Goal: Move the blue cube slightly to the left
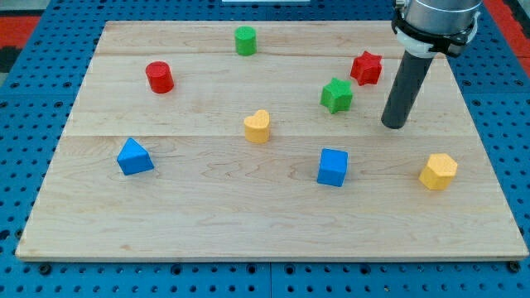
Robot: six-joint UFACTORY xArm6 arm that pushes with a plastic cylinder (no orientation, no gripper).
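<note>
The blue cube sits on the wooden board, right of centre and toward the view's bottom. My tip rests on the board up and to the right of the blue cube, apart from it. The tip stands just right of a green star block and below a red star block.
A yellow hexagonal block lies right of the blue cube. A yellow heart-like block is at centre. A blue triangular block is at the left. A red cylinder and green cylinder are near the top.
</note>
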